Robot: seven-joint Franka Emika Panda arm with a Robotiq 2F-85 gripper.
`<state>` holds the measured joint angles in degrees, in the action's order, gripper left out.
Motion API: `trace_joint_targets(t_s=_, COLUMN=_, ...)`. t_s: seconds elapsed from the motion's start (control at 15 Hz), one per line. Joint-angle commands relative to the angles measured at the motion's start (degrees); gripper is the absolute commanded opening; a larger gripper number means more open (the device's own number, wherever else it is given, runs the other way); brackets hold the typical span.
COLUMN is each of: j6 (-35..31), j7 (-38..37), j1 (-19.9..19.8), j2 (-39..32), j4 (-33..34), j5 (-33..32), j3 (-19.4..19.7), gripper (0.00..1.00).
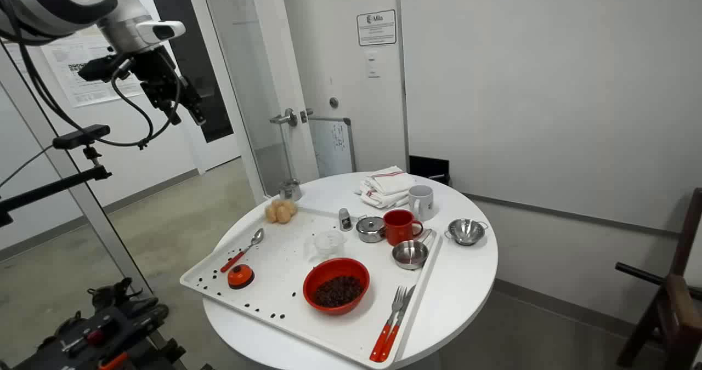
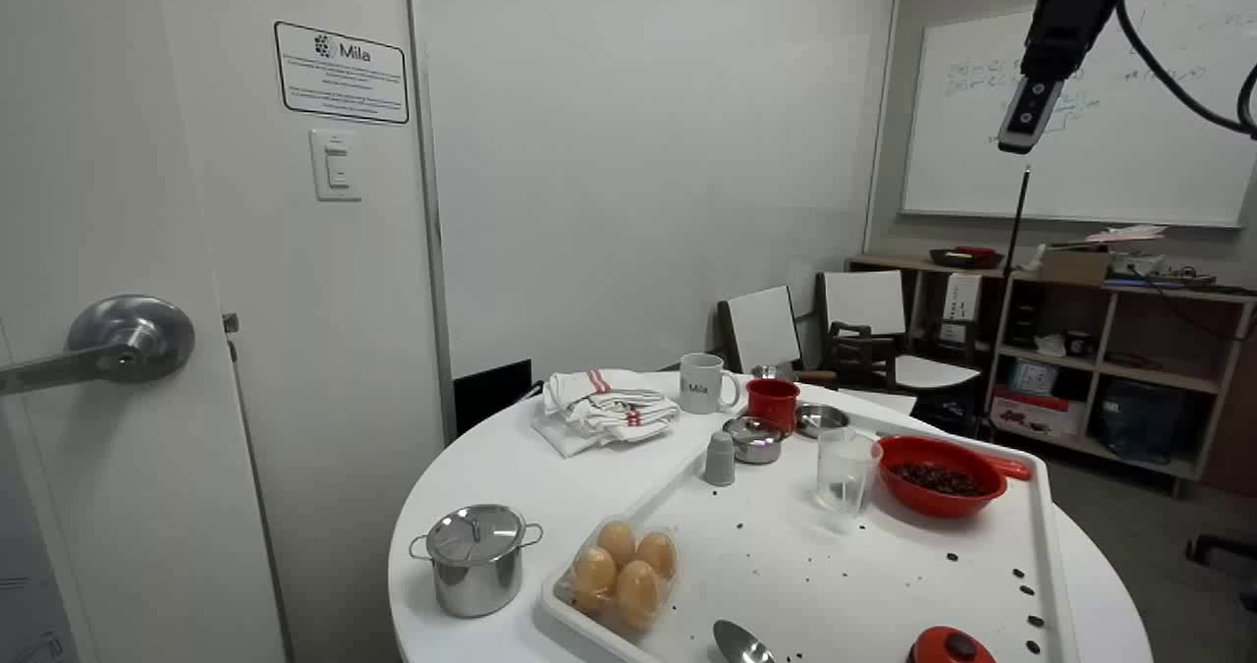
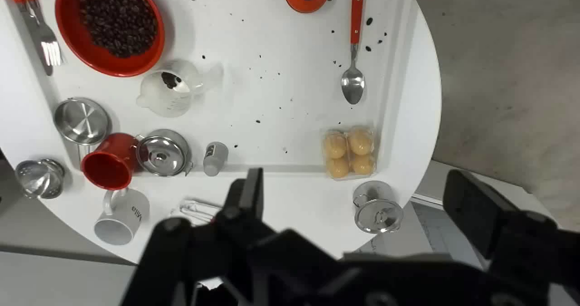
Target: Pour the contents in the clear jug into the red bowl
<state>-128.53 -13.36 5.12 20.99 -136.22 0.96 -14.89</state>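
In an exterior view the red bowl (image 1: 333,268) sits whole; the wrist view crops it, upper left, beside the clear jug (image 3: 159,96). The hand (image 3: 353,193) gapes wide.

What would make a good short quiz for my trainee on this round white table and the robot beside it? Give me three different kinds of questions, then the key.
1. Multiple choice: in the wrist view, which of these lies closest to the wide round red bowl?
A) the white mug with a handle
B) the small clear plastic jug
C) the red-handled metal spoon

2. True or false: the black claw is open and holds nothing.

3. Count: how many tan egg-shaped pieces sit in the clear plastic carton?

Key: 1. B; 2. true; 3. four.
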Motion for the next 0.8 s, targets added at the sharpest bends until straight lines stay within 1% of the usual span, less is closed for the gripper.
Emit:
trace_joint_targets(t_s=0.0, j6=0.16, j7=-0.37, j1=1.05, j2=-0.11, j4=0.13, j5=-0.49, j3=0.96, gripper=1.00)
trace_joint_targets(t_s=0.2, j6=-1.50, j7=-3.77, j1=0.13, j2=-1.06, j4=-0.42, j5=-0.06, j3=1.14, gripper=1.00)
trace_joint_targets(t_s=0.27, j6=-3.21, j7=-8.35, j1=-1.13, j2=-1.34, j4=-0.88, j5=-1.06, j3=0.57, gripper=1.00)
trace_joint_targets(t_s=0.33, j6=-6.38, j7=-11.30, j1=-2.09, j2=-1.29, j4=-1.75, j5=-2.64, j3=0.12, gripper=1.00)
trace_joint_targets(t_s=0.4, j6=-2.12, j7=-6.28, j1=-0.15, j2=-0.82, j4=-0.52, j5=-0.79, j3=1.32, gripper=1.00)
trace_joint_targets(t_s=0.47, j6=-3.74, j7=-8.06, j1=-0.69, j2=-1.08, j4=-0.92, j5=-1.30, j3=1.26, gripper=1.00)
trace_joint_targets(t_s=0.6, j6=-4.91, j7=-9.30, j1=-1.14, j2=-1.44, j4=-1.33, j5=-1.55, j3=1.25, gripper=1.00)
trace_joint_targets(t_s=0.67, j6=-5.32, j7=-13.68, j1=-2.49, j2=-1.43, j4=-1.58, j5=-3.79, j3=-0.02, gripper=1.00)
trace_joint_targets(t_s=0.73, j6=-5.30, j7=-16.52, j1=-3.33, j2=-2.06, j4=-1.40, j5=-5.14, j3=-0.72, gripper=1.00)
